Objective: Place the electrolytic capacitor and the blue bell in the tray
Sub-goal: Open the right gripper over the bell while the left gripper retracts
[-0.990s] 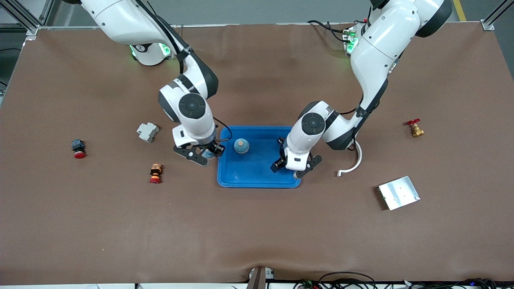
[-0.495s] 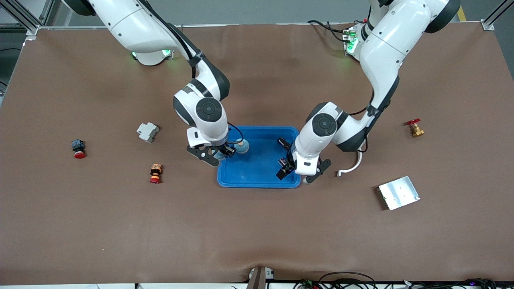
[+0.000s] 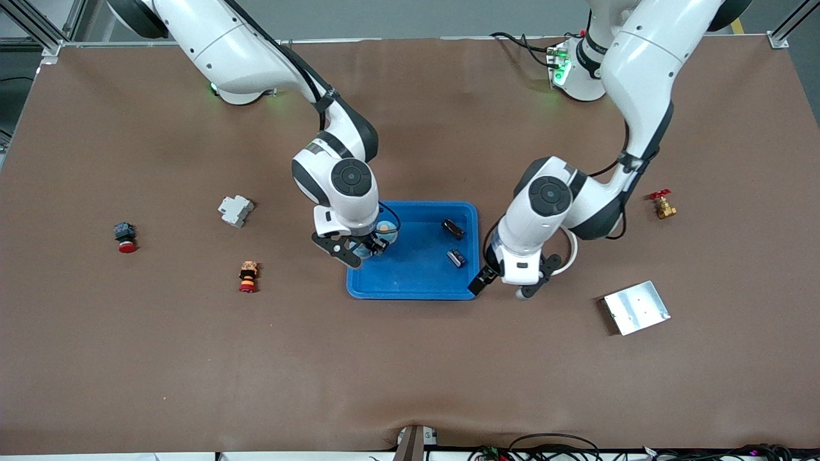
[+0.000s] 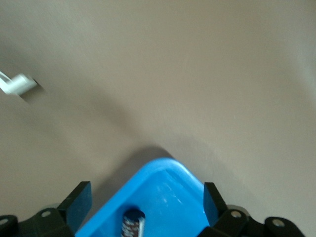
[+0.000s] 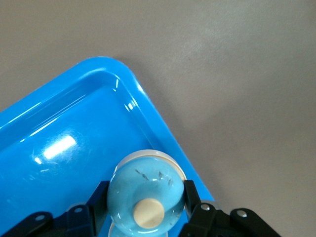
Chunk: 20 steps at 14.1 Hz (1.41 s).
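1. Over the tray's point(image 3: 416, 282) edge toward the right arm's end of the table, at about 9 o'clock of the tray in the front view, the right gripper point(image 3: 359, 246) hangs with its fingers point(image 5: 101, 195) clamped on a pale blue bell point(image 5: 145, 190).
2. That blue bell shows a tan knob on its dome in the right wrist view, with the tray's rounded rim point(image 5: 148, 103) under it.
3. A second pale blue round thing point(image 3: 386, 228), partly hidden by the right gripper, lies in the tray just beside it.
4. Two small dark cylinders lie in the tray: one point(image 3: 453, 227) near its 2 o'clock corner, the other point(image 3: 456, 258) nearer the front camera, at about 3 o'clock. Which one is the electrolytic capacitor cannot be told.
5. The left gripper point(image 3: 506, 283) is over the table just outside the tray's 4 o'clock corner, fingers point(image 4: 79, 202) spread apart, holding nothing; a dark cylinder point(image 4: 132, 223) shows between them on the tray floor.
6. Off the tray lie a silver metal plate point(image 3: 636, 307), a white curved piece point(image 3: 569, 259), a brass valve with a red handle point(image 3: 662, 205), a grey block point(image 3: 235, 210) and two red push-buttons point(image 3: 125, 237) point(image 3: 247, 276).
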{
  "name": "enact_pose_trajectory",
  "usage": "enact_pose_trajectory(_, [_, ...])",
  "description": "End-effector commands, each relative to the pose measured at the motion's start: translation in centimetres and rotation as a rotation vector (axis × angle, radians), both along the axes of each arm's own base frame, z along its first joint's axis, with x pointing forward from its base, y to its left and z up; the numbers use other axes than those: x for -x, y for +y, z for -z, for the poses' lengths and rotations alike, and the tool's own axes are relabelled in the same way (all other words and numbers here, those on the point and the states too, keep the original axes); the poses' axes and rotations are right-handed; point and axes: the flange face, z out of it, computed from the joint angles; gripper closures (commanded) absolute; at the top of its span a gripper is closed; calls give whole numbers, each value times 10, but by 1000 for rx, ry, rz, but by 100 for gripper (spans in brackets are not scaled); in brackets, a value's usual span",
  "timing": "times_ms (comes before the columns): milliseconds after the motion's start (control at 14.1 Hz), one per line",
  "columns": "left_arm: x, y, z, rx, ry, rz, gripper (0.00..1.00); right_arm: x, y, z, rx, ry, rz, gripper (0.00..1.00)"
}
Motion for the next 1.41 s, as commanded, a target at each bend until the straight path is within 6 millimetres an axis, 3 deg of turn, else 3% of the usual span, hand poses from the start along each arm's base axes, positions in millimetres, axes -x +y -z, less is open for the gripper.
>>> enact_pose_trajectory(0, [9, 27, -15, -36, -4, 51, 0, -6, 19, 4, 14, -39, 51, 100])
enact_pose_trajectory(283, [9, 80, -18, -91, -11, 146, 0, -12, 39, 30, 43, -89, 88, 100])
enact_pose_trajectory(495, [16, 121, -25, -142, -20, 246, 0, -17, 34, 37, 49, -95, 100, 100])
enact_pose_trajectory(707, [13, 177, -33, -191, -16, 323, 0, -23, 36, 41, 50, -106, 118, 100])
enact_pose_trajectory(848, [14, 197, -36, -228, 47, 395, 0, -24, 36, 39, 46, -109, 121, 100])
enact_pose_trajectory(990, [11, 236, -44, -253, 66, 448, 0, -27, 37, 41, 41, -112, 132, 100])
enact_pose_trajectory(1343, [12, 268, -48, -275, 72, 557, 0, -30, 42, 43, 39, -122, 141, 100])
